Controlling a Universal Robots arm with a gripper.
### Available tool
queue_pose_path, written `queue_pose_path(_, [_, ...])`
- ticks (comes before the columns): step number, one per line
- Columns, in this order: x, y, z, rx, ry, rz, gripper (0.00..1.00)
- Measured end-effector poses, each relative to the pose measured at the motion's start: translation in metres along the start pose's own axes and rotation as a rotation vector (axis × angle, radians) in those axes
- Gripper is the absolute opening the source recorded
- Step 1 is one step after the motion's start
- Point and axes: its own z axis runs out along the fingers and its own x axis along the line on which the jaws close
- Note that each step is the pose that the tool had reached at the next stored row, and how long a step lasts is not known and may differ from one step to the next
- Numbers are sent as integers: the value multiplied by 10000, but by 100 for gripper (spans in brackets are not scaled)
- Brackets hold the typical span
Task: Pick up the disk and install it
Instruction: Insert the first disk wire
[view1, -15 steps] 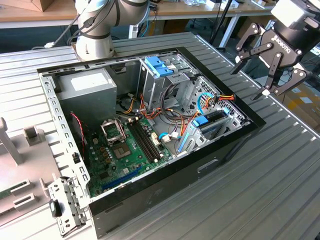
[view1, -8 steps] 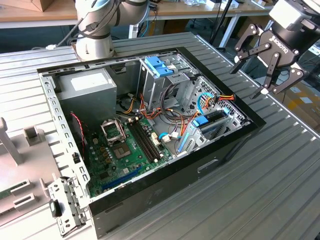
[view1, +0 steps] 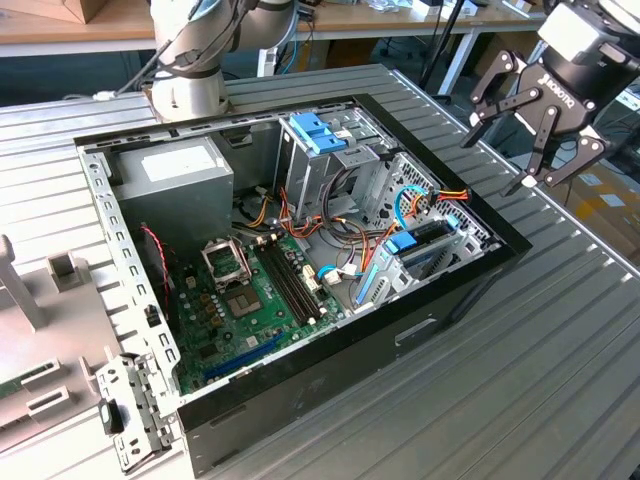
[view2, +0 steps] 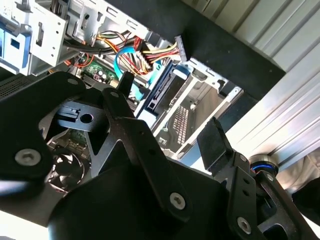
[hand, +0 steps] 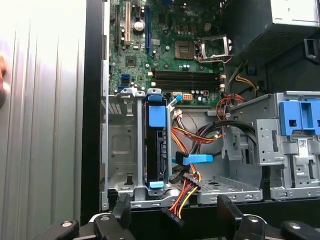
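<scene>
Standing on one ribbed metal table (view1: 560, 330): one black computer case (view1: 330, 395), lying flat with its open side up

One gripper (view1: 500, 160), two black fingers, jaws spread wide, pinching nothing and touching nothing; it hangs over the table just outside the case rim at the exterior view's right

Held in the case:
- one disk (hand: 155, 150), set on edge in the grey metal drive bay (hand: 117, 150) at the end of the case nearest the gripper, with a blue tab at each end of it
- one green motherboard (view1: 250, 300), lying flat on the case floor
- one grey power-supply box (view1: 180, 175), in the far corner
- one drive cage (view1: 330, 150) with a blue latch on top
- one bundle of red, yellow and orange cables (hand: 187, 137), just beside the disk

Outside the case: one grey metal bracket (view1: 130, 420) on the table, at the exterior view's left
</scene>
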Motion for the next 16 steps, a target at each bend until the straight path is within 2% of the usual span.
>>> queue_pose_path(16, [6,-205,116,-18,43,-133,78])
